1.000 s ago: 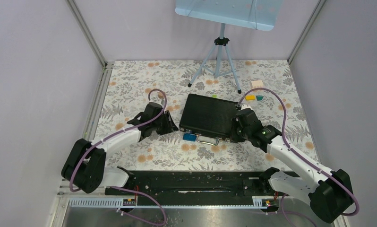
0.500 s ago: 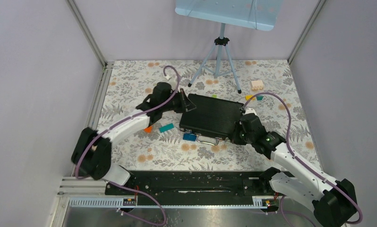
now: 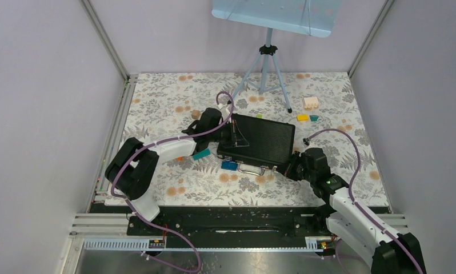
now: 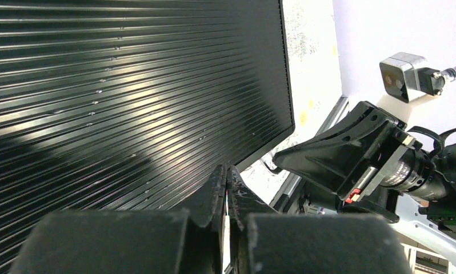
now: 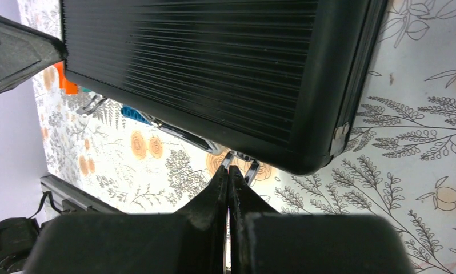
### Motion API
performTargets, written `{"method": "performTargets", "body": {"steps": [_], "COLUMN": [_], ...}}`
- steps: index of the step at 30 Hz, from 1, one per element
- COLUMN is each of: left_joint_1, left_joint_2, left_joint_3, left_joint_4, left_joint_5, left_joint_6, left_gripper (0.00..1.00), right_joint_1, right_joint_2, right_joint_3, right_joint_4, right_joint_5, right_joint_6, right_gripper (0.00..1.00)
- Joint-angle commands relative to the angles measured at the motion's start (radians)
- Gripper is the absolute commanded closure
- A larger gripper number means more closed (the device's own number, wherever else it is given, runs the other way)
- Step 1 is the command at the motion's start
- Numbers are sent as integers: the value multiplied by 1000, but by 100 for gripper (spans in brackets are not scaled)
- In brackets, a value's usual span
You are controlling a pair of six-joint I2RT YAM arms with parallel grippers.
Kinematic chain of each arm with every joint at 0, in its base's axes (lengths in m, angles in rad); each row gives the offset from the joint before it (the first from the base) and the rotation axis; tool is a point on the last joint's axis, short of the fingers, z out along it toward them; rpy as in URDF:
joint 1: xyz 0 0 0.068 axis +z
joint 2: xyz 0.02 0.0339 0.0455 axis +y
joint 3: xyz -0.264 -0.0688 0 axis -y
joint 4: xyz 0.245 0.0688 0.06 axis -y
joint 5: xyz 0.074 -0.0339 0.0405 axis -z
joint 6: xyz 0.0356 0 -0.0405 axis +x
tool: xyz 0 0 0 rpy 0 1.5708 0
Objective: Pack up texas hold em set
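The texas hold em set shows as a closed black ribbed briefcase [image 3: 259,140] lying flat on the floral cloth, its silver handle [image 3: 252,168] facing the near edge. My left gripper [image 3: 233,133] is shut and empty over the lid's left end; in the left wrist view its tips [image 4: 226,172] sit low above the ribbed lid [image 4: 117,85]. My right gripper [image 3: 292,166] is shut and empty at the case's near right corner. In the right wrist view its tips [image 5: 228,173] almost touch a silver latch [image 5: 244,164] below the case [image 5: 214,63]. Chips, dice and discs are hidden.
A blue brick [image 3: 229,165] lies against the case's front, and a teal brick [image 3: 201,154] is beside the left arm. An orange piece [image 5: 69,82] peeks out from under the left arm. Yellow and teal bricks [image 3: 303,117] and a cream block [image 3: 311,103] lie at the back right, near a tripod [image 3: 265,71].
My left arm swung right from beside the case onto its left end, and its gripper shut. My right arm turned a little at the near right corner. The case stayed in place.
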Motion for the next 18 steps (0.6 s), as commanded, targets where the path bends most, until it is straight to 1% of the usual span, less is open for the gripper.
{"method": "performTargets", "body": {"steps": [1,3,5,7,10,12,15,18], "left_joint_1": [-1,0,-1,-2,-2,-3,-3,-3], "left_joint_2": [9,15,25,35,52,66,75,78], "left_joint_3": [4,1,1,1,-1,-8,-38,-78], "left_joint_4": [76,77,75,72,66,69,88,106], "left_joint_5": [28,27,29,29,25,23,19,4], "left_joint_6": [-4,-3,-3,0,1,-5,-35,-57], "left_gripper": [100,100,100,100,100,100,100,100], "right_joint_1": [-5,-5,-6,-6,-5,-5,-5,-5], "right_joint_2": [-59,-86,-87,-55,45,88,98,75], "right_joint_3": [13,22,29,29,20,4,-16,-18], "right_joint_4": [28,24,37,65,155,190,196,126], "right_joint_5": [-27,-3,-11,-73,-183,-213,-201,-148], "right_joint_6": [18,0,-9,-10,4,30,49,48], "right_gripper": [100,100,100,100,100,100,100,100]}}
